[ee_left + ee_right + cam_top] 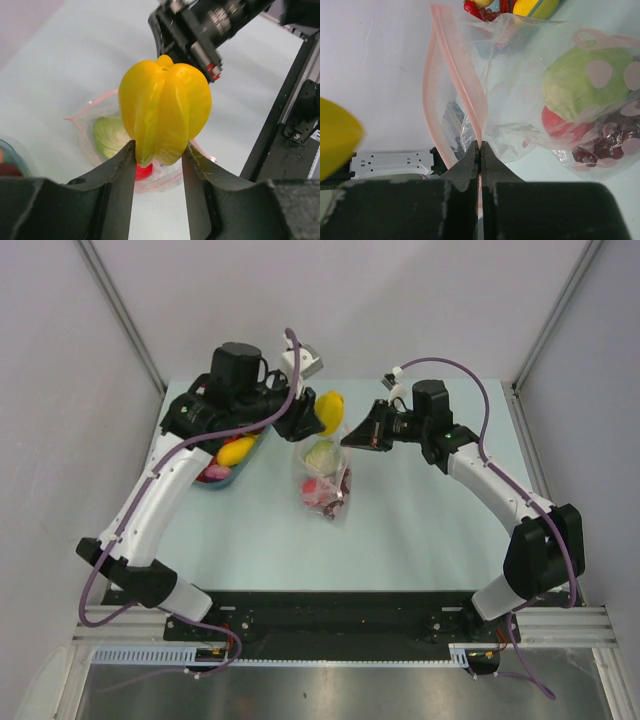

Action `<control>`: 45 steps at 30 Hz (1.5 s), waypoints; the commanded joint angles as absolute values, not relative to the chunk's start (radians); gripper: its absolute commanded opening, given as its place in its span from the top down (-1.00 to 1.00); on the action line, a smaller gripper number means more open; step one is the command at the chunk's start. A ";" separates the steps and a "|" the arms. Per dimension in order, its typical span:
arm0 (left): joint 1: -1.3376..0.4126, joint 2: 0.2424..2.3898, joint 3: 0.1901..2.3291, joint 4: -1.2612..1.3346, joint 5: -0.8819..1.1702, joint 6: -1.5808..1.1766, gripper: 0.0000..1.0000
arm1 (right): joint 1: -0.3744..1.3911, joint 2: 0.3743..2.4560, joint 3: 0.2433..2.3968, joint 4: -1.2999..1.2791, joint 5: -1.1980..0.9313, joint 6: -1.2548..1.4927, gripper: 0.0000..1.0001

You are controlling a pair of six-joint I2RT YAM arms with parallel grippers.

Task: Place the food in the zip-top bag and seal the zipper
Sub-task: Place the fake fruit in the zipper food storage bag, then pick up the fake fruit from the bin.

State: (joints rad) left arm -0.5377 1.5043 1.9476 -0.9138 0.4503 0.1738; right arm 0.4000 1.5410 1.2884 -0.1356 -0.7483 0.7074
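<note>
Grey walls close in a pale blue-green bench (420,530), with the arms bolted at its near edge. Nearest of the task's things, the clear crinkly zip-top bag with pink dots (325,490) lies mid-bench. It already carries a pale green leafy toy (580,80), a red piece (557,122) and a dark purple grape bunch (605,142). Left of it, a blue-rimmed dish (222,483) holds more food. At the bag's far end the right jaws are pressed tight on the thin pink zipper strip (465,85), lifting one lip so the mouth gapes. Just above that mouth, the left jaws stand part-way apart, clamped on a glossy yellow ridged toy fruit (165,110). The fruit looks ready to go in. Lower it centred over the gap, release only once it is past the strip, and hold the lip taut so the film cannot fold under.
</note>
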 commanded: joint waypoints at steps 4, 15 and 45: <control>-0.545 1.560 1.778 -0.833 0.390 0.135 0.07 | 0.402 1.499 1.331 -0.075 -0.776 0.747 1.00; -0.415 1.545 1.916 -0.953 0.613 0.169 -0.99 | 0.373 1.482 1.331 -0.083 -0.772 0.756 1.00; -0.063 1.873 1.683 -0.526 0.014 -0.549 -0.99 | 0.370 1.532 1.331 -0.095 -0.753 0.723 1.00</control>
State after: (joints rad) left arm -0.0372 1.8832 1.6985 -0.6022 0.0937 -0.3824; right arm 0.3744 1.5284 1.2888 -0.1146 -0.7597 0.7391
